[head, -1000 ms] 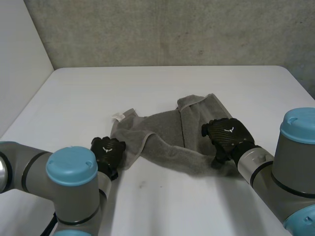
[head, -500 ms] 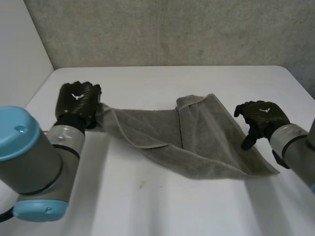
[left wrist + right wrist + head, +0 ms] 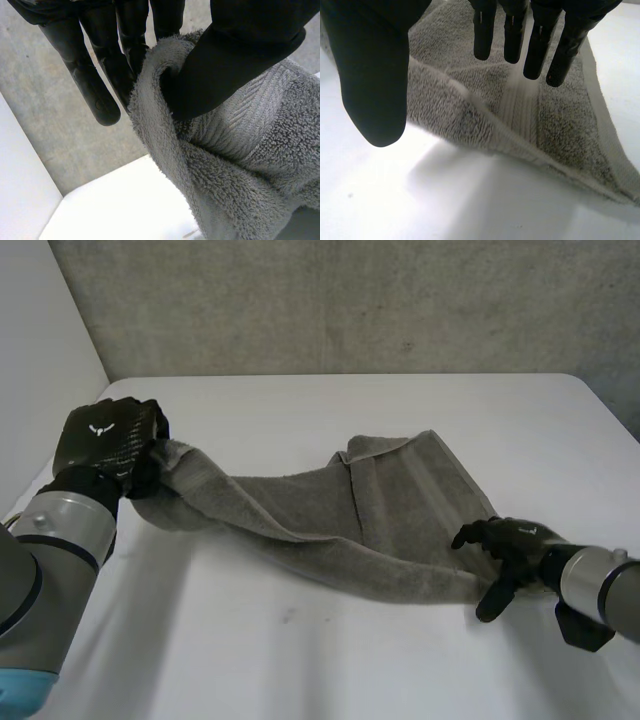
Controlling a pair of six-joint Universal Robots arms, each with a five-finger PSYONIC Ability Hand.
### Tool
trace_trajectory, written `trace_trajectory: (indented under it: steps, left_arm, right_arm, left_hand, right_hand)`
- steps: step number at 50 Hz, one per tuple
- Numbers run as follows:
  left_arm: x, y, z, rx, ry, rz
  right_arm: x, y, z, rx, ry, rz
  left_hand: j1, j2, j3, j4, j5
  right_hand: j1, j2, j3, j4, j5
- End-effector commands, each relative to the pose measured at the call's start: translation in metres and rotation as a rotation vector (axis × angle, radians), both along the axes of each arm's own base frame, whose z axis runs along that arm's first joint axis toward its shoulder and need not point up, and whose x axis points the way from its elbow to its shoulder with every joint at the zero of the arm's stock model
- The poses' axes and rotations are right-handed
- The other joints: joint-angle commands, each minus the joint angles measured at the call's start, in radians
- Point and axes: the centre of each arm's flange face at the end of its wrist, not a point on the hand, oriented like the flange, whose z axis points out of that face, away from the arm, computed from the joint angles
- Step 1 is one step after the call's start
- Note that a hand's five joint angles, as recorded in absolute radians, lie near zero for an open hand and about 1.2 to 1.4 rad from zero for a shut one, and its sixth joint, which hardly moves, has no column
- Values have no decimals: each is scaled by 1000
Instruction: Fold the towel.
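Note:
A grey towel (image 3: 380, 510) stretches across the white table (image 3: 300, 660), its left end lifted and its right part lying flat and partly folded. My left hand (image 3: 105, 440) holds that raised left end up off the table; its thumb and fingers (image 3: 130, 45) pinch a bunched corner of the towel (image 3: 235, 150). My right hand (image 3: 505, 545) hovers low at the towel's near right corner, fingers (image 3: 512, 35) straight and spread above the towel (image 3: 540, 110), thumb apart over the table, nothing between them.
A grey concrete wall (image 3: 350, 300) runs behind the table's far edge, and a white wall (image 3: 40, 360) stands at the left. Bare table lies in front of the towel and beyond it.
My left hand closed on the towel's left end and carried it up and slightly to the left, stretching the cloth. My right hand moved to the towel's near right corner.

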Motion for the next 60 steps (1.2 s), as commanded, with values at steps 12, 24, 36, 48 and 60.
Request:
trace_trajectory:
  steps: [12, 24, 36, 48, 60]
  left_arm:
    - [13, -15, 3, 56, 93, 16]
    - [26, -20, 22, 77, 162, 50]
    - [41, -21, 62, 27, 236, 54]
    - [41, -29, 42, 118, 245, 49]
    - [27, -93, -28, 298, 198, 53]
  right_arm:
    - [-11, -18, -30, -192, 127, -92]
    - [-14, -23, 8, -323, 203, -51]
    - [-15, 9, 204, -784, 121, -46]
    - [-13, -22, 154, -513, 218, 68]
    - [12, -85, 79, -379, 310, 76]
  left_hand:
    - [221, 180, 185, 178, 195]
    - [221, 180, 185, 178, 195]
    - [221, 180, 185, 178, 195]
    - [221, 180, 185, 178, 195]
    - [221, 180, 185, 178, 195]
  right_hand:
    - [1086, 1039, 1035, 1031, 1024]
    - [1088, 1041, 1037, 1033, 1026]
    - [1088, 1041, 1037, 1033, 1026]
    - [1088, 1041, 1037, 1033, 1026]
    - [1088, 1041, 1037, 1033, 1026]
